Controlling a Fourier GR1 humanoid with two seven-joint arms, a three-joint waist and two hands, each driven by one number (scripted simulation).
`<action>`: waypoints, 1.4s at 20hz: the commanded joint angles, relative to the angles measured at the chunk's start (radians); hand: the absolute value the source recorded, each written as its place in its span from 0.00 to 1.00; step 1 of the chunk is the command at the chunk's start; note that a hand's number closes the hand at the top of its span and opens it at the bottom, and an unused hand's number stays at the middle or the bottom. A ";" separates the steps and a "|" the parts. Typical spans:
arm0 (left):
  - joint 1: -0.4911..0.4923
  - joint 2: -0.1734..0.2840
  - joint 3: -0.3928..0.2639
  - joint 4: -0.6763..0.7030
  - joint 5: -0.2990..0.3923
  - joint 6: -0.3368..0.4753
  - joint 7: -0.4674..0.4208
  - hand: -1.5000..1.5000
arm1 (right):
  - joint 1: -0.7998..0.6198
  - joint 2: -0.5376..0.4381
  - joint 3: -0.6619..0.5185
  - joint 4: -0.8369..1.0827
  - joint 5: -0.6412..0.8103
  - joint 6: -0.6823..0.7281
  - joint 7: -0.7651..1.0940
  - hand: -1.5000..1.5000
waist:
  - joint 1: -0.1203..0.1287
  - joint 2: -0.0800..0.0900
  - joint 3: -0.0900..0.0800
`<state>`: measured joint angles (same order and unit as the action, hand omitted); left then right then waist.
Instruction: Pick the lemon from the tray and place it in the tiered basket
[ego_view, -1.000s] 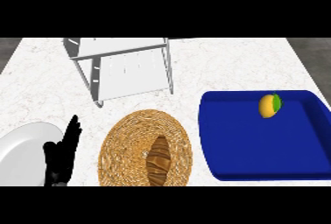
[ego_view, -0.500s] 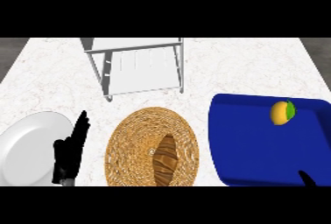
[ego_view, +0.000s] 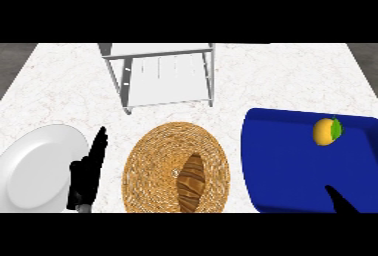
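A kitchen counter is seen from steeply above. At the lower left of the frame, a round white plate (ego_view: 33, 172) lies flat. Just to its right, the black left hand (ego_view: 87, 172) is held open with fingers straight, pointing toward the top of the frame, at rest and holding nothing.

In the lower centre, a round woven straw basket (ego_view: 159, 155) is seen, with a brown croissant (ego_view: 193, 182) lying inside it. Above it, in the upper centre, the white metal tiered basket (ego_view: 164, 82) stands with its shelf bare.

On the right, a deep blue rectangular tray (ego_view: 288, 165) is set. The small yellow lemon with a green leaf (ego_view: 325, 131) lies in the tray's upper right part, untouched. At the lower right edge, only a dark tip of the right hand (ego_view: 338, 200) is visible over the tray; whether its fingers are open or curled cannot be told.

The step in hand is judged to be the reach toward the lemon. It is best done by bringing the right hand up the frame over the tray's floor, with the fingers spread before contact, so the fruit is enclosed and not nudged, since a round lemon is likely to roll.

The white marbled countertop (ego_view: 66, 100) fills most of the frame; a grey floor shows at the upper corners.
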<state>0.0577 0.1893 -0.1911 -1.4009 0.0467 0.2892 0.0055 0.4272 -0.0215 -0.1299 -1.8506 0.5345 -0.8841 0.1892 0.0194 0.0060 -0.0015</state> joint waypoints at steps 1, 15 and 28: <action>0.011 0.013 0.016 0.022 -0.001 -0.013 0.008 0.50 | -0.069 0.020 0.055 -0.045 0.284 0.006 0.291 0.00 | -0.004 0.000 -0.001; 0.013 -0.019 0.026 0.007 -0.024 -0.021 0.036 0.50 | -0.481 -0.054 -0.075 0.167 0.546 0.420 0.691 0.00 | -0.016 -0.005 0.002; 0.006 -0.048 0.064 0.039 -0.065 -0.030 -0.002 0.50 | -0.575 0.008 -0.015 0.210 0.615 0.573 0.860 0.00 | -0.018 -0.006 0.001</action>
<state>0.0671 0.1488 -0.1360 -1.3939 -0.0035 0.2529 0.0084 -0.1073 -0.0269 -0.1594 -1.6290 1.1250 -0.4050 0.9516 0.0029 -0.0026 0.0028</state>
